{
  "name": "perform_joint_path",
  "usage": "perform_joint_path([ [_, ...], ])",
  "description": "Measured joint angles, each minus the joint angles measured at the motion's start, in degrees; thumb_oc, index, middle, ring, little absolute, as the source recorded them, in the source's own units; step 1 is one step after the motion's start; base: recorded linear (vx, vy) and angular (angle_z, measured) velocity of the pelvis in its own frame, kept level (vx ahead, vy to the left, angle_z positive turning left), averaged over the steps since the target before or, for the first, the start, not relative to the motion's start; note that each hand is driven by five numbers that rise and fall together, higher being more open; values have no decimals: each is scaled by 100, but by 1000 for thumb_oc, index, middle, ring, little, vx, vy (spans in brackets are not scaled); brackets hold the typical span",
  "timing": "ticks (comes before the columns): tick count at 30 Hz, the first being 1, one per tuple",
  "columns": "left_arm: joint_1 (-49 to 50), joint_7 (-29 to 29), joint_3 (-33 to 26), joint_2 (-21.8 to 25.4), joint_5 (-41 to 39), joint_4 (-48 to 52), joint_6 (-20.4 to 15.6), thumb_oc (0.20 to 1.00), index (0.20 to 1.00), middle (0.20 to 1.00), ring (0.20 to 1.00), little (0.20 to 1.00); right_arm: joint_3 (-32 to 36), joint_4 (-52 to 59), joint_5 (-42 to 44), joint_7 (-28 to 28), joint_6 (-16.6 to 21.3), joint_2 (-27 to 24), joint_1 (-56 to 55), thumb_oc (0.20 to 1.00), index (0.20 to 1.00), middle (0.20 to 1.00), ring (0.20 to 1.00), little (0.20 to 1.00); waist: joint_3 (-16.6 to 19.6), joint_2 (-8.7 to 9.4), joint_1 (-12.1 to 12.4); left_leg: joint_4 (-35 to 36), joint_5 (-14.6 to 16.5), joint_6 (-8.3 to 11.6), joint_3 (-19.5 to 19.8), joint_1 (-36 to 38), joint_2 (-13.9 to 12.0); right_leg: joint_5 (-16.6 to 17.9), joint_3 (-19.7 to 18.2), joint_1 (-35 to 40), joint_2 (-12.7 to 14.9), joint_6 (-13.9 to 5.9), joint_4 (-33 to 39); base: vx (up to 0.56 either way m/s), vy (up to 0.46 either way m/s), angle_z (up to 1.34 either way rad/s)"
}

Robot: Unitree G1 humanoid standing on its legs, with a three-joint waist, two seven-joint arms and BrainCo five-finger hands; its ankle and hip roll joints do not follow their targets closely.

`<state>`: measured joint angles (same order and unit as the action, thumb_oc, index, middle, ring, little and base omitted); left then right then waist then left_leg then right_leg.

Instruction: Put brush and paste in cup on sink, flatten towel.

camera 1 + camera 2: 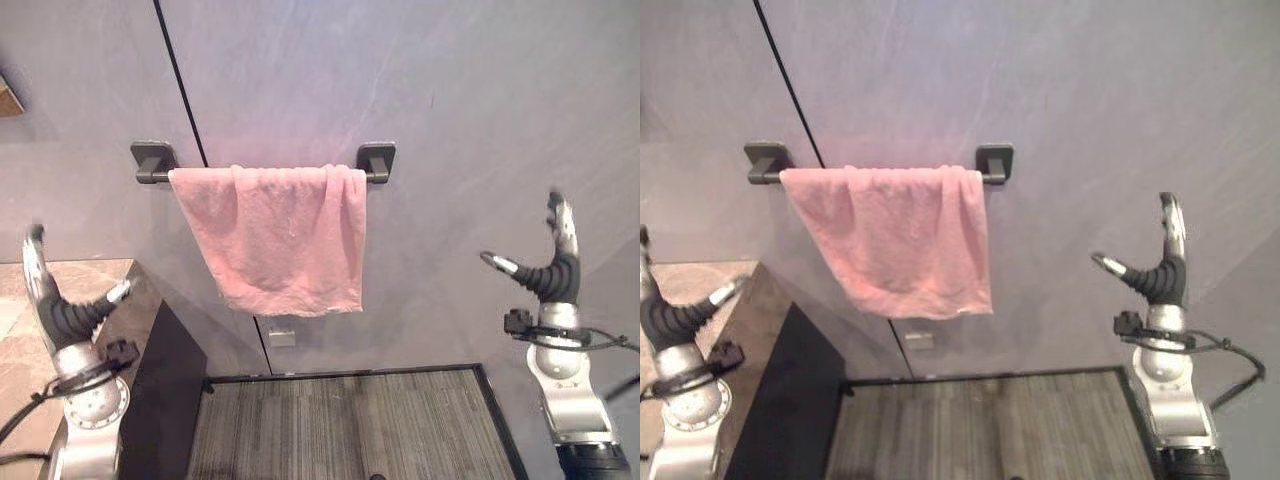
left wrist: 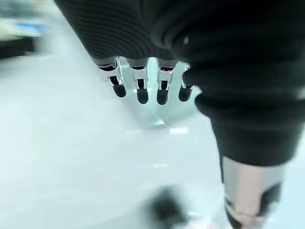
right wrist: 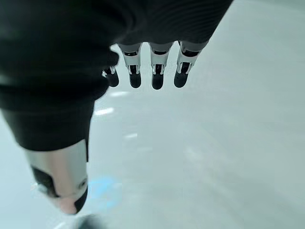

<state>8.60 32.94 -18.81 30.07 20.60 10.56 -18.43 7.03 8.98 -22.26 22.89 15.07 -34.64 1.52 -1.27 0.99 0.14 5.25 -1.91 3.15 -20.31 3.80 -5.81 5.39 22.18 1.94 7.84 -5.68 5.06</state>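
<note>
The towel (image 1: 277,235), pink and soft, hangs over a dark wall bar (image 1: 372,170) at the centre of the frame, bunched toward the right end, with its lower edge slanting and the right side folded over itself. It should handle as light, limp cloth that yields and slides along the bar, so a firm pinch is likely needed. The best hold appears to be the two lower corners or the side hems, drawn apart. The left hand (image 1: 60,305) is raised at lower left beside a stone counter (image 1: 70,285), fingers straight, holding nothing. The right hand (image 1: 550,265) is raised at right, fingers likewise extended and empty, well apart from the towel.
</note>
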Motion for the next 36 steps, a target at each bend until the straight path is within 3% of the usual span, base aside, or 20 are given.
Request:
perform_joint_path([
  [1,48,74,-43,370,546,82,39,1000,1000,1000,1000,1000,-45,105,-546,49,-13,-414,12,1000,1000,1000,1000,1000,-9,-5,4,-7,-2,0,-4,5,1,9,-4,1,5,8,-9,40,22,-2],
  [2,196,54,-119,1182,1494,261,84,1000,1000,1000,1000,1000,-54,256,-1221,-8,-10,-938,106,1000,1000,1000,1000,1000,-19,11,-3,-4,-2,1,-16,14,-6,6,-10,4,-3,4,0,20,21,-4],
  [3,263,29,-149,1650,1833,425,70,1000,1000,1000,1000,1000,-54,404,-1413,-53,-11,-1110,219,1000,1000,1000,1000,1000,-16,13,1,-2,-2,1,-27,30,-7,7,-19,15,-1,5,-11,24,17,-5],
  [4,274,-46,-175,1921,2057,711,-20,1000,1000,1000,1000,1000,-100,677,-1537,-81,6,-1150,404,1000,1000,1000,1000,1000,-14,1,-1,-7,1,1,-44,38,0,12,-34,15,3,1,-16,24,13,-7],
  [6,224,-106,-135,1969,2101,949,-265,1000,1000,1000,1000,1000,-390,884,-1554,-118,139,-1165,747,1000,1000,1000,1000,1000,-19,-19,-17,-11,4,2,-84,77,10,33,-88,19,0,-6,-18,13,12,-10],
  [10,-21,-726,213,2969,2026,884,-534,1000,1000,1000,1000,1000,-1792,790,-1147,-734,381,-1624,2095,1000,1000,1000,1000,1000,-30,-19,-41,-12,4,3,-89,146,3,37,-98,87,-3,-3,-18,0,3,-2],
  [14,-174,-1065,312,3134,1815,658,-570,1000,1000,1000,1000,1000,-2272,615,-828,-1122,456,-1656,2755,1000,1000,1000,1000,1000,-31,-21,30,-10,20,23,-94,208,4,28,-106,145,1,-14,6,0,0,0],
  [20,-501,-1323,652,3503,1750,-111,-641,1000,1000,1000,1000,1000,-3656,-253,-613,-1681,379,-1505,4351,1000,1000,1000,1000,1000,-49,-42,77,-11,19,24,-98,199,3,30,-113,134,0,-10,24,2,2,-1],
  [24,-552,-1353,680,3491,1733,-350,-625,1000,1000,1000,1000,1000,-3906,-673,-650,-1691,257,-1136,4730,1000,1000,1000,1000,1000,-50,-40,174,-13,20,26,-101,191,5,30,-114,124,-1,-10,2,0,0,0],
  [29,-958,-1421,1115,3476,1550,-643,-545,1000,1000,1000,1000,1000,-4231,-1057,-678,-1824,197,-754,5200,1000,1000,1000,1000,1000,-57,-32,269,-14,18,30,-89,84,5,34,-108,23,-1,-7,-17,0,0,0],
  [36,-1512,-1560,1540,3450,1523,-744,-489,1000,1000,1000,1000,1000,-4645,-1398,-782,-2069,80,-497,5630,1000,1000,1000,1000,1000,-67,-15,274,-14,16,34,-86,4,6,35,-106,-53,-3,-7,-18,0,0,0],
])
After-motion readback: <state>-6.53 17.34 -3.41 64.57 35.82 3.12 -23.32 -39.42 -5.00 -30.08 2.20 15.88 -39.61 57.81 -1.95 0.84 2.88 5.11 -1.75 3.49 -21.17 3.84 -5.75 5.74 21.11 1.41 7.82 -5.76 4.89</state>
